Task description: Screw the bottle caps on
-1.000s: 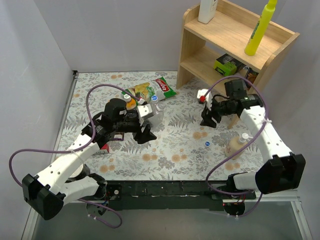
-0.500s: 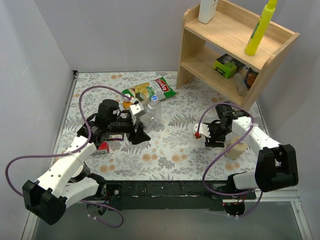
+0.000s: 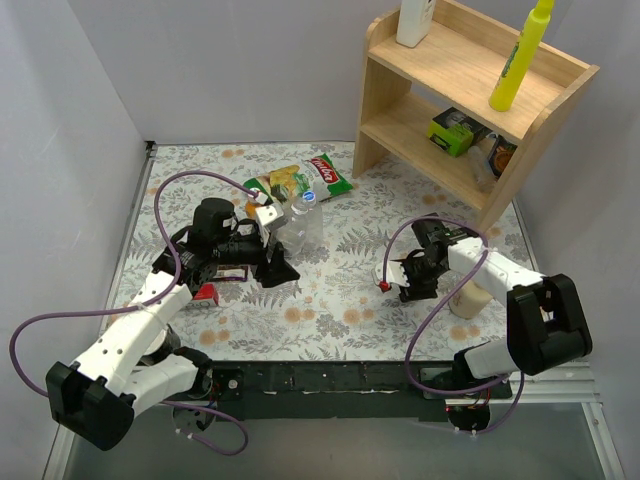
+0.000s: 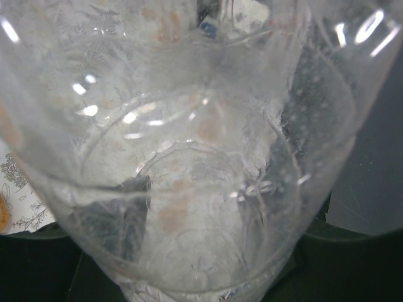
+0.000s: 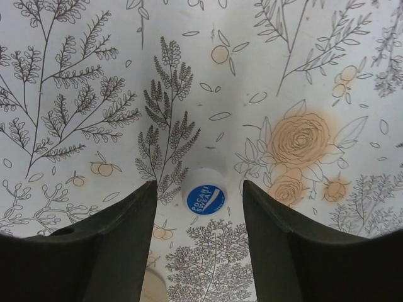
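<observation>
**Surface** (image 3: 340, 325): flat, covered by a pale cloth printed with grey ferns and orange flowers. Plain white walls (image 3: 230, 70) stand behind it and along its left side.

**Shelf** (image 3: 440, 95): pale wood, two tiers, at the far right corner.
- Top tier: cream bottle (image 3: 414, 20) and yellow bottle (image 3: 520, 60).
- Lower tier: green box (image 3: 452, 130).

**Snack bag** (image 3: 305, 178): lies flat, just left of the shelf's foot.

**Clear bottle** (image 3: 305, 228): colourless and roughly upright, left of the shelf and nearer the arms than the bag. A blue top (image 3: 309, 197) sits on another bottle behind it. The bottle fills the left wrist view.

**Left claw** (image 3: 285, 248): closed around the clear bottle's lower part.

**Cap** (image 5: 206, 195): blue top printed POCARI SWEAT, with a white rim. It lies flat on the cloth in front of the shelf.

**Right claw** (image 5: 199, 184): open and pointing down, one finger on each side of the cap, neither touching it.

**Pump bottle** (image 3: 468, 298): cream, in front of the shelf, just right of the right claw.

**Red item** (image 3: 207, 293): far left of the shelf, beside the left arm. Its kind cannot be told.
</observation>
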Controlling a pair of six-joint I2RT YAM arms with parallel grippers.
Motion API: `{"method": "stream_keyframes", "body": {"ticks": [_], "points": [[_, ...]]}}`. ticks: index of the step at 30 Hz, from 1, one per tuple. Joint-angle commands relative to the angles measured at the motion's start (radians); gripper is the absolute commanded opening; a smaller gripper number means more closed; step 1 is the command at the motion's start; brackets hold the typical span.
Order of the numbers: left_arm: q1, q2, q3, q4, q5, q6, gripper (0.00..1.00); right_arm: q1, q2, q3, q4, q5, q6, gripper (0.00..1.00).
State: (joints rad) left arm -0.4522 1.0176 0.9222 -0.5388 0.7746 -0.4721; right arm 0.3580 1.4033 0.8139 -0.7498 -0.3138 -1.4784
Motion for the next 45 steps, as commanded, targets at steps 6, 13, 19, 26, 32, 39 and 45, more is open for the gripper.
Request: {"method": "stream_keyframes", "body": {"ticks": [6,13,19,26,32,39,45], "points": [[0.02,-0.001,-0.023,0.036,0.025,-0.016,0.0,0.009,0.033,-0.004,0.027,0.03,-0.019,0.61],[0.026,0.01,-0.028,0.048,0.029,-0.022,0.0,0.007,0.071,0.017,0.02,0.047,-0.019,0.55],[0.027,0.01,-0.037,0.051,0.028,-0.025,0.0,0.009,0.082,0.016,0.026,0.065,-0.017,0.52],[0.029,0.015,-0.046,0.068,0.032,-0.033,0.0,0.007,0.074,-0.007,0.05,0.093,-0.017,0.5],[0.029,0.016,-0.054,0.079,0.04,-0.04,0.0,0.006,0.076,-0.001,0.067,0.081,0.001,0.37],[0.026,0.024,-0.1,0.085,0.116,0.041,0.0,0.029,-0.067,0.141,-0.12,-0.152,0.085,0.23],[-0.072,0.012,-0.206,0.082,0.137,0.33,0.0,0.157,-0.194,0.474,-0.306,-0.375,0.297,0.21]]}}
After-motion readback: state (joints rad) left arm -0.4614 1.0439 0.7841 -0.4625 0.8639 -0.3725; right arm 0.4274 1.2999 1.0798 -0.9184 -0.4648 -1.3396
